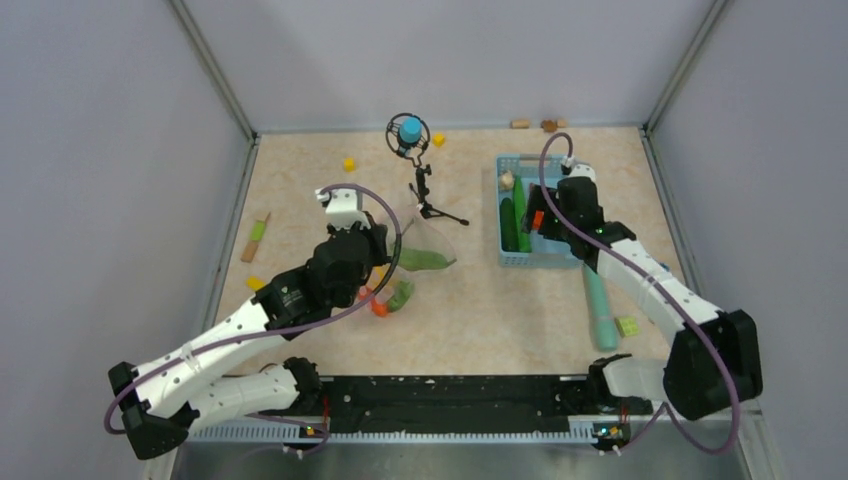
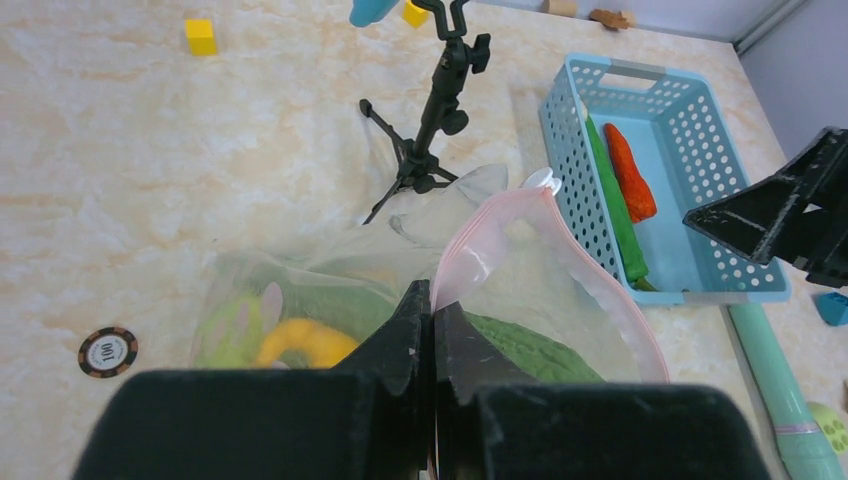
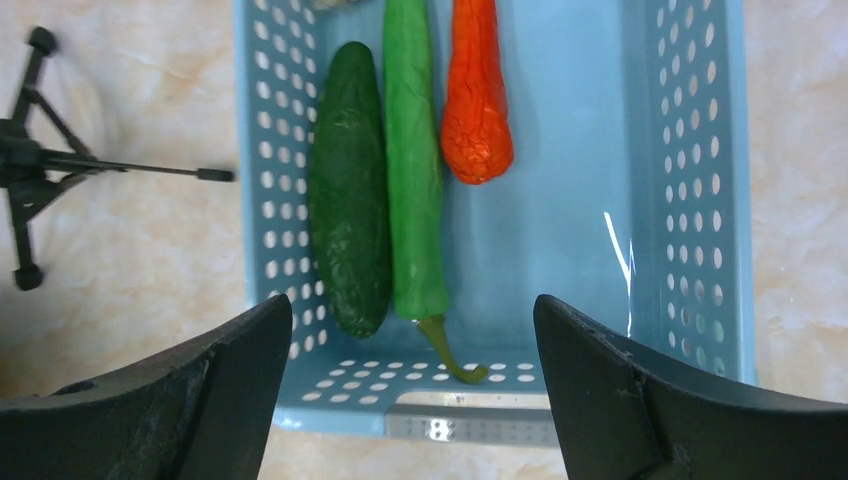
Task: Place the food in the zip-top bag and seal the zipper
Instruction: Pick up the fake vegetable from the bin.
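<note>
The clear zip-top bag [image 1: 428, 243] lies mid-table with its pink zipper [image 2: 560, 250] curved open. My left gripper [image 2: 433, 312] is shut on the zipper edge and holds it up. Inside the bag are a green cucumber [image 2: 530, 350], a yellow pepper [image 2: 300, 340] and a green pear [image 2: 225, 325]. A red-orange vegetable [image 1: 380, 308] shows by the bag's near end. My right gripper [image 3: 412, 305] is open and empty above the blue basket [image 3: 480, 425]. The basket holds a dark cucumber [image 3: 350, 230], a bright green chili pepper [image 3: 412, 170] and a red pepper [image 3: 476, 100]. A garlic bulb [image 1: 507, 181] sits at the basket's far corner.
A black tripod [image 1: 420, 190] with a teal top stands just behind the bag. A teal cylinder [image 1: 600, 310] and a green block [image 1: 627, 326] lie near the right arm. Yellow cubes [image 1: 349, 164] sit at the back. A poker chip [image 2: 107, 352] lies left of the bag.
</note>
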